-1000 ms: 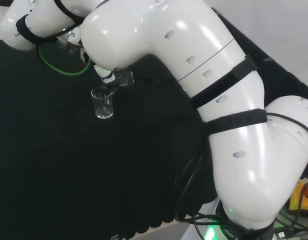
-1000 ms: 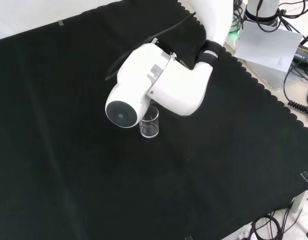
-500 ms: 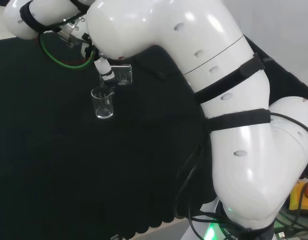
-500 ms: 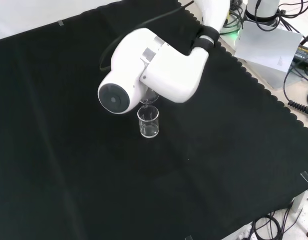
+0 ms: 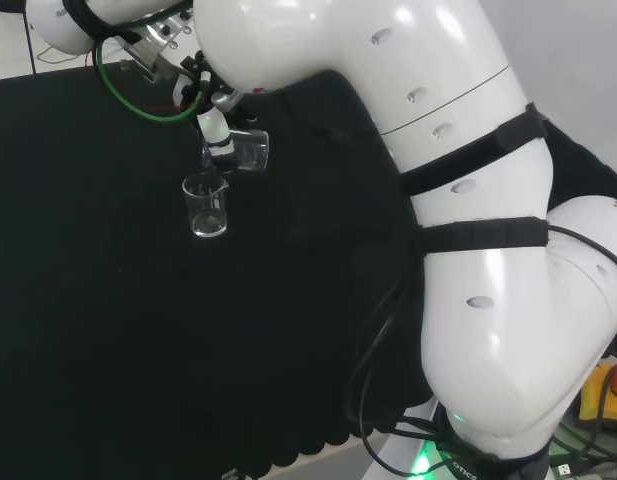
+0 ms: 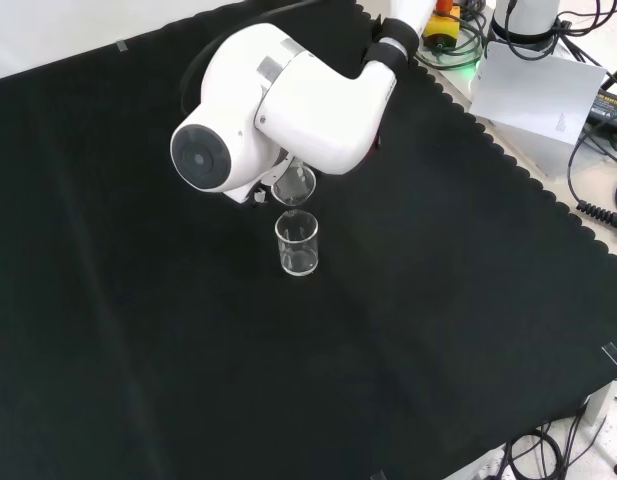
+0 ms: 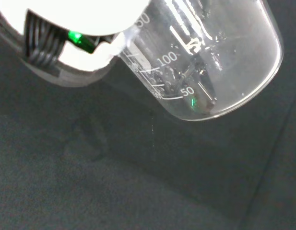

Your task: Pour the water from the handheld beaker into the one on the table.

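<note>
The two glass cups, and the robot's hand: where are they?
Handheld beaker [image 6: 294, 186], front view, on its tilted glass wall.
Beaker on the table [image 6: 297, 245], front view, on its side wall.
Hand [image 5: 220, 132], head view, on a white finger.

Black cloth over the bench: matt, soft-looking weave, scalloped edge, faint creases. Arm links: glossy white plastic shell, smooth, bright highlights; round cap is matt grey. Straps round the links look matt black. Standing beaker: clear, smooth, shiny rim. Held beaker: clear and glossy, white printed scale marks, droplets clinging inside. Hand: smooth white shell, with a ribbed matt black part. Green cable: glossy sheath.
</note>
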